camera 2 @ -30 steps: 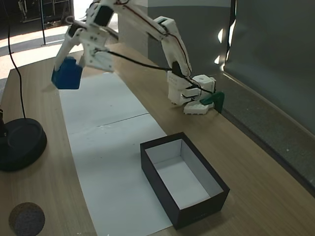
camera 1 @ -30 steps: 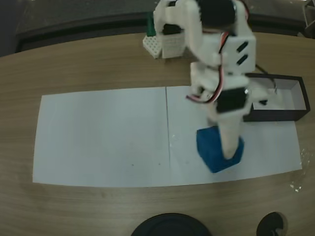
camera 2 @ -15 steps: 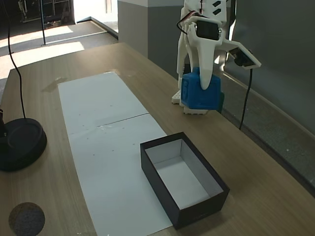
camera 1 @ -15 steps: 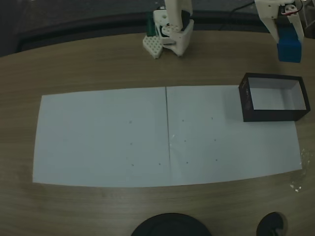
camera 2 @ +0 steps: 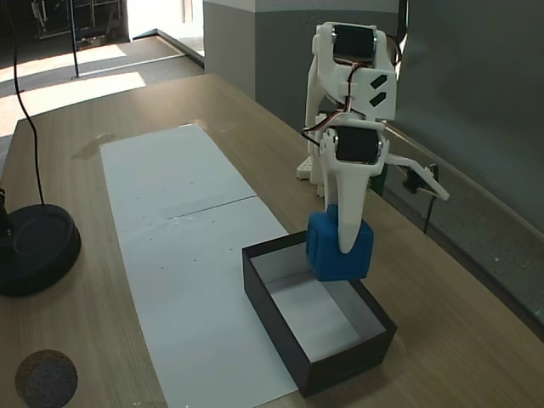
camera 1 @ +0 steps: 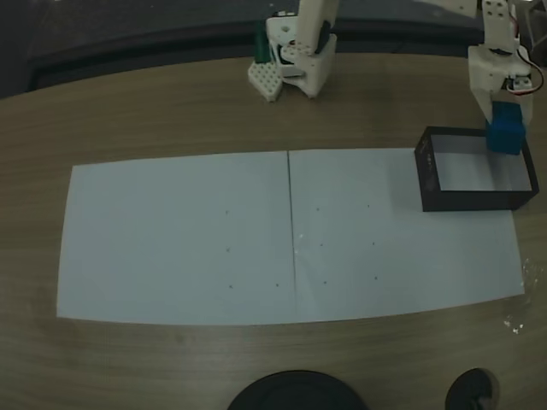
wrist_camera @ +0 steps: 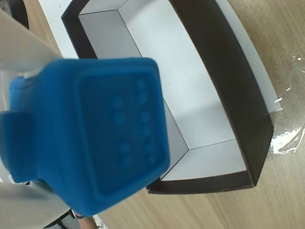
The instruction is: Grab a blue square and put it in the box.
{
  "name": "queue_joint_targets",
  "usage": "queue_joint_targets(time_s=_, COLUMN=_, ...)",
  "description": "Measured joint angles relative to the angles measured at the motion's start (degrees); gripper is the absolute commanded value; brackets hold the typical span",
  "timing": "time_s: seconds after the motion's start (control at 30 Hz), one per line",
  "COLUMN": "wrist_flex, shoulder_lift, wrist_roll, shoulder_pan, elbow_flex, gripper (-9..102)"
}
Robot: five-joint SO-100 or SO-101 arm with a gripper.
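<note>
White two-finger gripper carrying small bright blue rounded cube-like block: one second ago over white paper sheet, half second ago raised beside arm base beyond box. Now swung and lowered, block poised over rim of dark-walled open-topped rectangular box, above pale interior.

The square is showing bright blue, with rows of small raised dots of the same blue on its inset face. The box is showing dark black-brown walls and a pale white inside. The arm and its fingers are showing white with black motor blocks. White paper is lying on the brown wood-grain tabletop.
</note>
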Motion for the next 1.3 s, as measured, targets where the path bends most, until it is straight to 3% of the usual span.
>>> queue_joint_targets(time_s=0.17, wrist_flex=0.0, shoulder_lift=-2.5, wrist_roll=0.0, shoulder_pan=0.0, elbow_flex=0.0, gripper=12)
queue_joint_targets(time_s=0.4, wrist_flex=0.1, shoulder_lift=-2.5, wrist_roll=1.5, shoulder_pan=0.0, elbow_flex=0.0, gripper=27)
queue_joint_targets(time_s=0.57, wrist_flex=0.1, shoulder_lift=-2.1, wrist_roll=1.9, shoulder_pan=0.0, elbow_flex=0.0, gripper=22)
queue_joint_targets(time_s=0.77, wrist_flex=4.7, shoulder_lift=9.2, wrist_roll=2.0, shoulder_pan=1.3, elbow_flex=0.0, gripper=4)
queue_joint_targets(time_s=1.07, wrist_flex=14.6, shoulder_lift=45.2, wrist_roll=4.7, shoulder_pan=23.3, elbow_flex=2.7, gripper=0)
queue_joint_targets(time_s=1.3, wrist_flex=12.1, shoulder_lift=82.1, wrist_roll=7.1, shoulder_pan=47.7, elbow_flex=26.8, gripper=0)
